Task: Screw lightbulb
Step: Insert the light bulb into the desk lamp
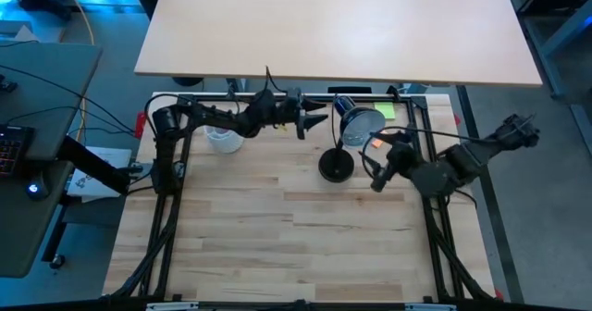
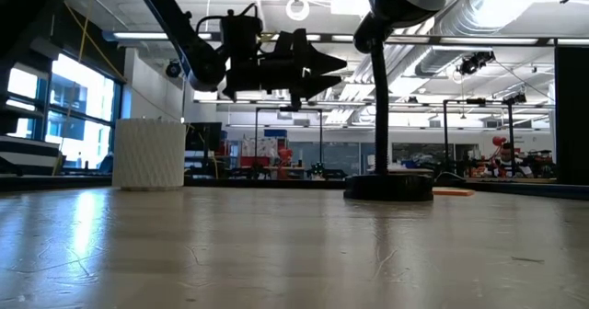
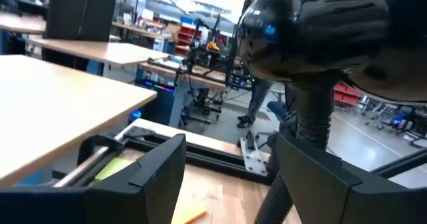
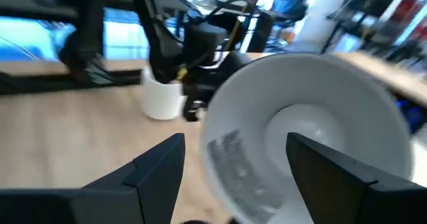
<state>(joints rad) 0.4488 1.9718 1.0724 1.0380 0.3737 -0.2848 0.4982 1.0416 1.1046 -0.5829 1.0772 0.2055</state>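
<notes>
Near the table's (image 1: 277, 237) far edge, the lightbulb (image 4: 312, 127) seems to sit deep in the lamp shade (image 4: 347, 91), though we cannot see it clearly. The left gripper (image 3: 230, 141) and right gripper (image 4: 237, 141) both stand apart and empty; we judge the bulb light, slippery and fragile, so we would hold its widest glass softly

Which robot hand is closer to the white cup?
The left. The left gripper hangs in the air just beside the white cup, toward the black lamp. The right gripper sits farther off, on the lamp's other side.
</notes>
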